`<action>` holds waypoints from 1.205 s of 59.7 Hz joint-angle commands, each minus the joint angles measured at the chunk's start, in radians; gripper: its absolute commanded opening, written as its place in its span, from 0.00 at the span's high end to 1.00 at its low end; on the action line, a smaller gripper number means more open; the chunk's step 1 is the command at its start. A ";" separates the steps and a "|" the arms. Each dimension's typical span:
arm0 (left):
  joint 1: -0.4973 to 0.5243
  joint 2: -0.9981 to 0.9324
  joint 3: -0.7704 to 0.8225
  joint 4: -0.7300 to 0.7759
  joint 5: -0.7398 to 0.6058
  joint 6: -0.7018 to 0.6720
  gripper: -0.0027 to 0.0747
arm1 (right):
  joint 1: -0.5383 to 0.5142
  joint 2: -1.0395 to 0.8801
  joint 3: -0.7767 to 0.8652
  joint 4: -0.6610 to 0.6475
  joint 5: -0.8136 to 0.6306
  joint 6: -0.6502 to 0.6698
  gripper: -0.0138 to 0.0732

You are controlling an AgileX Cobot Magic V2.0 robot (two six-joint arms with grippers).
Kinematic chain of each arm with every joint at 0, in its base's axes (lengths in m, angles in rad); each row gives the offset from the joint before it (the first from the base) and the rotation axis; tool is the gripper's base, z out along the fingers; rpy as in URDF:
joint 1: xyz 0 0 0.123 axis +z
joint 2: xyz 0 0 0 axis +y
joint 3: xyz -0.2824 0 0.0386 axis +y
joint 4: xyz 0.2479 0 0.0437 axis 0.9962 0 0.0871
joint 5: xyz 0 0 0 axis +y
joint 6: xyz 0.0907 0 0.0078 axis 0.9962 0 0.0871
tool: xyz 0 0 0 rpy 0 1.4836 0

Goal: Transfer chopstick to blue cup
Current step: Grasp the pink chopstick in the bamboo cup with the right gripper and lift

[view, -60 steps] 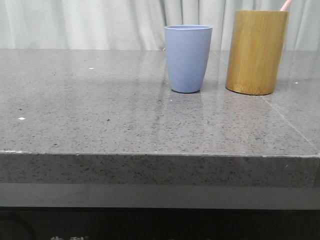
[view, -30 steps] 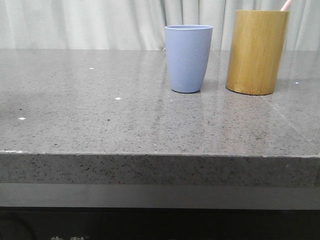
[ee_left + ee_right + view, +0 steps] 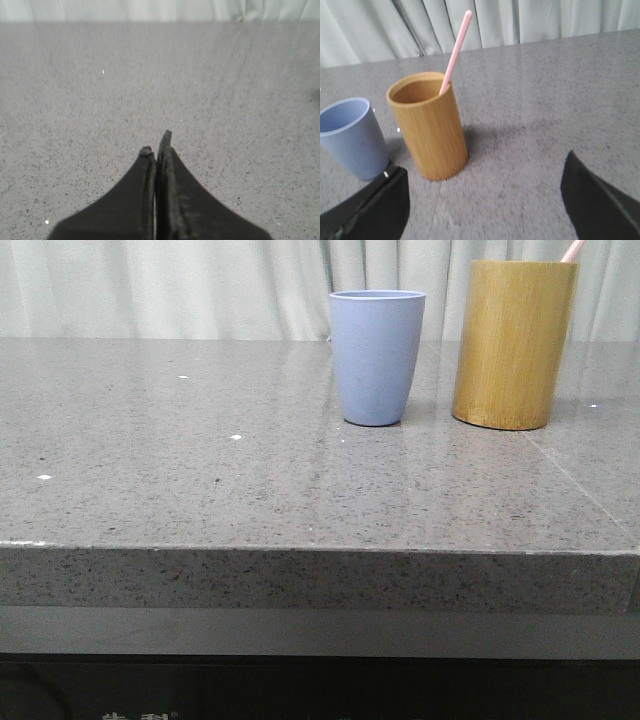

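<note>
The left hand [image 3: 156, 142] hovers pressed together over the bare table [image 3: 100, 110], while the right hand [image 3: 485, 200] is spread wide near the bamboo holder [image 3: 429, 125] holding the chopstick [image 3: 456, 50], beside the blue cup [image 3: 352, 137].

Low front camera at table-edge height; right wrist camera sharing blue cup [image 3: 376, 356] and bamboo holder [image 3: 513, 344].

chopstick [image 3: 454, 54] in bamboo holder [image 3: 513, 345], blue cup [image 3: 376, 356] left

A tall yellow-brown bamboo holder [image 3: 513, 344] stands on the grey speckled table [image 3: 200, 480]; pale curtains [image 3: 160, 285] hang behind.
</note>
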 commanded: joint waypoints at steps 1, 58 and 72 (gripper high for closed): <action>0.001 -0.119 0.018 -0.012 -0.095 0.002 0.99 | -0.003 0.087 -0.063 0.035 -0.179 -0.005 0.12; 0.001 -0.326 0.110 -0.012 -0.095 0.002 0.99 | 0.075 0.786 -0.562 0.099 -0.345 -0.004 0.40; 0.001 -0.326 0.110 -0.012 -0.095 0.002 0.99 | 0.084 0.788 -0.568 0.099 -0.394 -0.004 0.79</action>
